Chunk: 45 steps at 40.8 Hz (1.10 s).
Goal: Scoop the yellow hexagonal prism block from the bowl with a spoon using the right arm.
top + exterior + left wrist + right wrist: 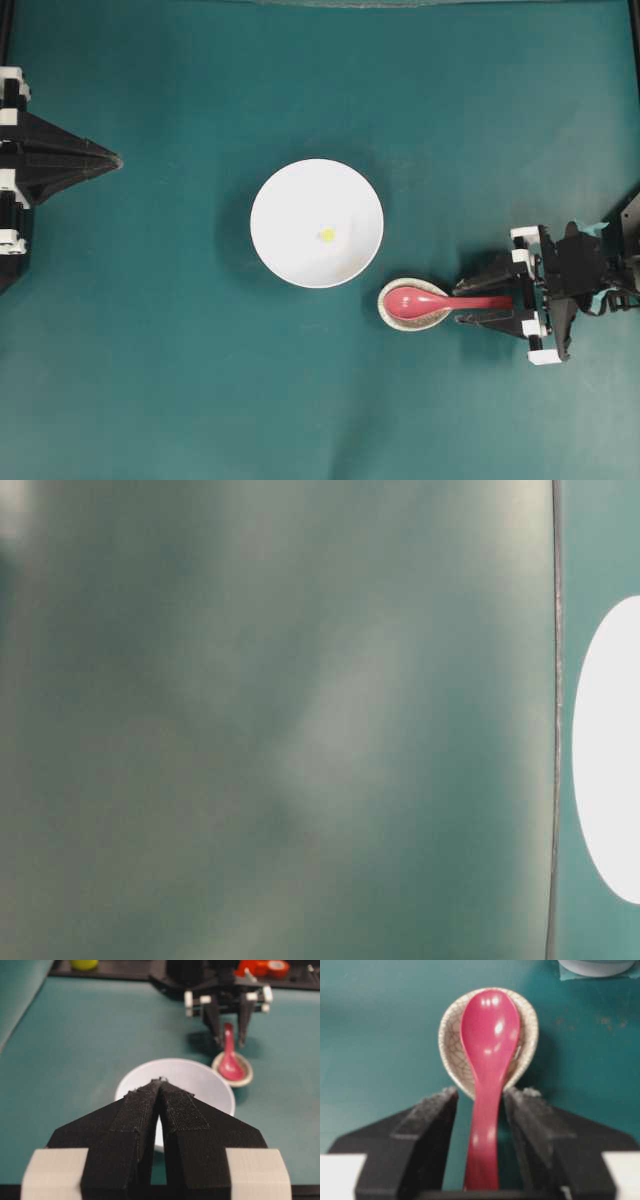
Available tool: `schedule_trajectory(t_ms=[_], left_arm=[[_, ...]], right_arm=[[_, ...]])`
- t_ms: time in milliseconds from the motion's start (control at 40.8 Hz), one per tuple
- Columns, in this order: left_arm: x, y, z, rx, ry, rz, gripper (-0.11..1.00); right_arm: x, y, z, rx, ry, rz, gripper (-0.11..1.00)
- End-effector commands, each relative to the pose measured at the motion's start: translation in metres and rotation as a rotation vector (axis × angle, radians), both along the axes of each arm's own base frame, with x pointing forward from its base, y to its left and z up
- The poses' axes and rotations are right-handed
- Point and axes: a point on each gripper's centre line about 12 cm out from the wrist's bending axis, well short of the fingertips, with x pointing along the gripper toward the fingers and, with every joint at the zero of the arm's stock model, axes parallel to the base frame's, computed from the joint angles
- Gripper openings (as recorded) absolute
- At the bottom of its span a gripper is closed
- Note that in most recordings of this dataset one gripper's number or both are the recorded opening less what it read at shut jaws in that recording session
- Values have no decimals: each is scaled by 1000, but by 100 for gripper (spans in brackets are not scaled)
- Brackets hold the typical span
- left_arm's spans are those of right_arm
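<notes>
1. At the centre of the teal counter (150, 380), overhead view: the white bowl (300, 200), round and upright, with the yellow hexagonal prism block (327, 235) lying alone on its floor, a little right of middle.
2. Just beside the bowl's lower-right rim: a speckled beige spoon rest (390, 309) — the overhead view does not settle whether rim and rest touch. The red-pink spoon (440, 300) has its oval scoop cradled in the rest and its handle pointing right, away from the bowl.
3. Right gripper (482, 298): its jaws are spread, one finger on each side of the spoon handle. In the right wrist view a strip of teal shows between the handle (482, 1150) and each finger (432, 1135), so neither pad presses the spoon.
4. Between spoon and block stands only the near wall of the bowl; nothing else lies on the counter in that stretch.
5. Left gripper (112, 160): at the left edge of the overhead view, well apart from the bowl, its tip aimed toward it. In the left wrist view the fingers (135, 1125) meet at the tip — jaws pressed together, holding nothing.
6. Far edge, left wrist view: a blurred yellow-green object (84, 964) and an orange-red object (260, 967), both off the working area.
7. Table-level view: blurred teal, with a white curve (610, 750) at the right edge.
</notes>
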Motion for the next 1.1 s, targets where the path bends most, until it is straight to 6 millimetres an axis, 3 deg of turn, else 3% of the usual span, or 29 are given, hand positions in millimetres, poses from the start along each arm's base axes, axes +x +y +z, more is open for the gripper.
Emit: schedule_trajectory(t_ms=[0, 294, 638, 1080], left_arm=[[3, 1, 9, 0, -20, 3, 3], [3, 1, 8, 0, -18, 3, 3], [2, 1, 8, 0, -17, 3, 3], [3, 1, 7, 1, -15, 3, 3]], right_arm=[[2, 1, 3, -1, -14, 2, 50], [1, 1, 2, -17, -13, 7, 49], [2, 1, 3, -36, -20, 13, 34], [1, 1, 3, -39, -19, 14, 25]])
